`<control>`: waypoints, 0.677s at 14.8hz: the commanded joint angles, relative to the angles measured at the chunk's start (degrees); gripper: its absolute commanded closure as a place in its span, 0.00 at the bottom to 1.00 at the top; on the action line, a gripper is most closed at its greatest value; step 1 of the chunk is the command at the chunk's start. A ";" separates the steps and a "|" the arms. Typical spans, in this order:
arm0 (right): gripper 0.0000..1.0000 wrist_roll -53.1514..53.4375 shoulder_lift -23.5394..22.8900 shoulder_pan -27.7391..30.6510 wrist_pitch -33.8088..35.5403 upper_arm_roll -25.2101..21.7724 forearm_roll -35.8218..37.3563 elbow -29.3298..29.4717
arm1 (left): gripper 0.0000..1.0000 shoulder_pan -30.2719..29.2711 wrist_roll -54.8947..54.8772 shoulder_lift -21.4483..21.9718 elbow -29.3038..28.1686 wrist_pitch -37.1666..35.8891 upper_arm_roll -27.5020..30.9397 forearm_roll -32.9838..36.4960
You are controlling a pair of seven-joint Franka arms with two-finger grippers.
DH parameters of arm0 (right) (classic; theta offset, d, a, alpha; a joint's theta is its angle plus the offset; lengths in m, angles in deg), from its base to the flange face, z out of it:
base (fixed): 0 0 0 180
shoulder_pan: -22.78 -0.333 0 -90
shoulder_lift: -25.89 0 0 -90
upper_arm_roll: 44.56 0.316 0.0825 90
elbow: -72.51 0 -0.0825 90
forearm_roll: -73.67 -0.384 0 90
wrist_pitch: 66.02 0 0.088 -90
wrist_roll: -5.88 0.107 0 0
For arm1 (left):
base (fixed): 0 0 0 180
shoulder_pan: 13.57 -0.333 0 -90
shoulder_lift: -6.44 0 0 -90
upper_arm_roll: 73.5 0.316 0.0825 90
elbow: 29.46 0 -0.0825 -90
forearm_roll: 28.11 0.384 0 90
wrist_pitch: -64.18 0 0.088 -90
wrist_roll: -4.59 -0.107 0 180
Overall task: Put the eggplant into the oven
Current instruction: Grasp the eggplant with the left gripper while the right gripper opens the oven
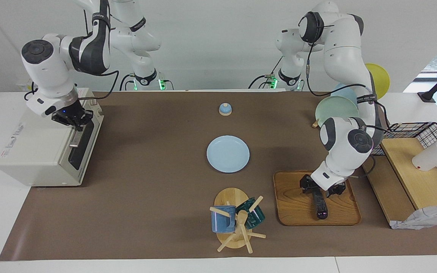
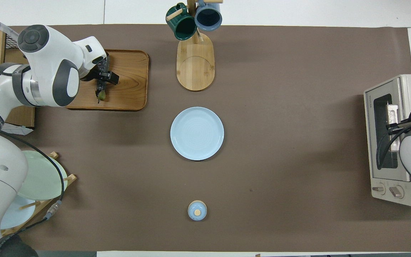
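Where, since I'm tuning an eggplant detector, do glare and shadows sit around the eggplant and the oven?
Facing view: small white glints on the eggplant near its free end. Overhead view: the oven shows dark door glass, no glare; the wooden tray throws a soft shadow along its nearer edge.
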 commanded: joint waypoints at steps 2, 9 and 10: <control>1.00 0.55 -1.16 -0.73 -5.75 0.26 -2.49 -3.65 | 0.70 0.11 -0.66 1.05 -1.61 1.05 0.53 1.24; 1.00 6.95 -5.47 -5.82 -14.79 0.26 -8.67 -8.04 | 1.00 0.28 1.00 7.17 -0.37 -9.12 0.53 -4.02; 1.00 8.79 -5.56 -7.05 -16.81 0.26 -8.67 -9.35 | 1.00 0.28 2.49 10.68 -1.60 -11.93 0.44 -4.99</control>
